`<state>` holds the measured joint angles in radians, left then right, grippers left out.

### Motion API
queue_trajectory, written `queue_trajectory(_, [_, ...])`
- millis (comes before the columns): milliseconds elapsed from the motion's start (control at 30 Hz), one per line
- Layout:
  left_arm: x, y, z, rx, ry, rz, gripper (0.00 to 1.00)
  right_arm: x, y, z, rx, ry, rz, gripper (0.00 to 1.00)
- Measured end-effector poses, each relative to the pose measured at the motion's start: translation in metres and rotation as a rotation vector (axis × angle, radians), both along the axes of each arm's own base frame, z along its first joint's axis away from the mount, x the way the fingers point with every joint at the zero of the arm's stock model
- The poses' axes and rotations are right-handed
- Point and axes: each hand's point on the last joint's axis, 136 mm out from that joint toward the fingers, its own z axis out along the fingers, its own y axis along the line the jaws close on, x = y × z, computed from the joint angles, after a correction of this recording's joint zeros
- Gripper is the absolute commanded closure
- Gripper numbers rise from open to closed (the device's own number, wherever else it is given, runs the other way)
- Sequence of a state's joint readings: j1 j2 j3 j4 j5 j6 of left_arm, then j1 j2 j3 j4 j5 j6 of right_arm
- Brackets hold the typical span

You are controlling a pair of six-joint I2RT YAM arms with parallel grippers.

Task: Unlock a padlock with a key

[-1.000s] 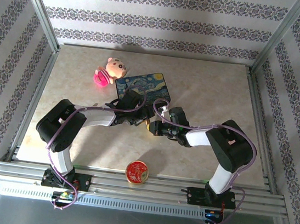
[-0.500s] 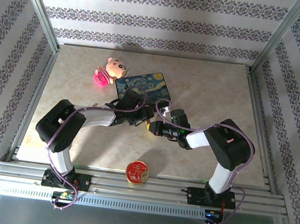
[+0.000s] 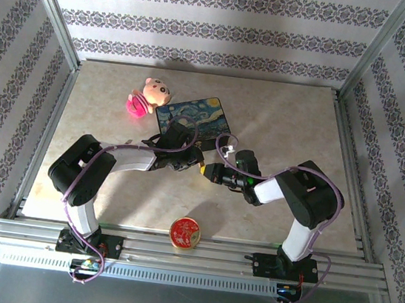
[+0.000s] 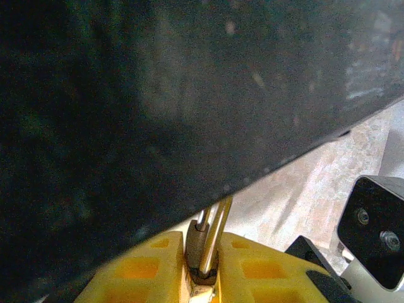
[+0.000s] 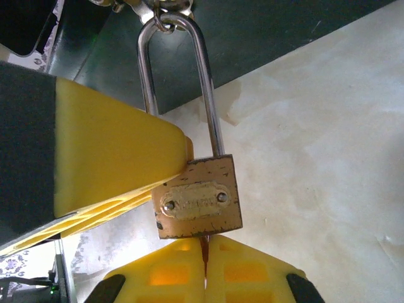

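L gripper (image 4: 205, 249) prob. pinching shackle (image 5: 211, 95) of padlock (image 5: 197, 205); R gripper (image 5: 205, 247) pressed together just under body.

One brass padlock (image 5: 199, 205), one painted box (image 3: 201, 114), one pink plush toy (image 3: 142, 96), one round red-gold tin (image 3: 186, 233)

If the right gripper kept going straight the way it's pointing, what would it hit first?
The padlock: its brass body sits directly ahead of the right gripper, seemingly in contact.

Brass padlock (image 5: 197, 205), long silvery shackle up; key (image 5: 204, 247) seemingly in bottom keyhole.
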<state>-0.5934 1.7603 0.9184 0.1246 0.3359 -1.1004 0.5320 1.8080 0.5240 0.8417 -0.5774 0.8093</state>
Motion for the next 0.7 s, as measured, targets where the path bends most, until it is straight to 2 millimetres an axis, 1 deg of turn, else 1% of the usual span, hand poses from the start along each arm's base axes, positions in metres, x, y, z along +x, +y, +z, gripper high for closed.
queue_trajectory(67, [0.0001, -0.0003, 0.0003, -0.006, -0.007, -0.001, 0.86, 0.0004, -0.0007, 0.0000, 0.007, 0.000, -0.005, 1.00])
queue_trajectory(133, [-0.0003, -0.0004, 0.0006, -0.012, -0.010, 0.000, 0.92, 0.0001, -0.0018, 0.0004, 0.019, 0.007, -0.009, 1.00])
queue_trajectory(200, [-0.0002, -0.0008, 0.0020, -0.020, -0.017, 0.000, 0.96, 0.0002, -0.0037, 0.0009, 0.028, 0.010, -0.018, 1.00])
queue_trajectory(300, [-0.0001, -0.0009, 0.0035, -0.024, -0.020, 0.002, 0.97, 0.0003, -0.0043, 0.0032, 0.046, 0.014, -0.024, 1.00])
queue_trajectory(367, [-0.0002, -0.0008, 0.0042, -0.024, -0.022, 0.002, 0.99, 0.0004, -0.0042, 0.0041, 0.051, 0.014, -0.026, 1.00])
queue_trajectory(467, [-0.0011, -0.0007, 0.0044, -0.026, -0.021, 0.000, 1.00, -0.0001, -0.0044, 0.0046, 0.057, 0.018, -0.029, 0.95])
queue_trajectory(567, [-0.0018, -0.0006, 0.0048, -0.028, -0.022, -0.002, 1.00, -0.0004, -0.0047, 0.0044, 0.060, 0.025, -0.033, 0.88])
queue_trajectory(700, [-0.0035, -0.0001, 0.0043, -0.030, -0.019, -0.004, 1.00, -0.0009, -0.0059, 0.0027, 0.057, 0.031, -0.040, 0.84])
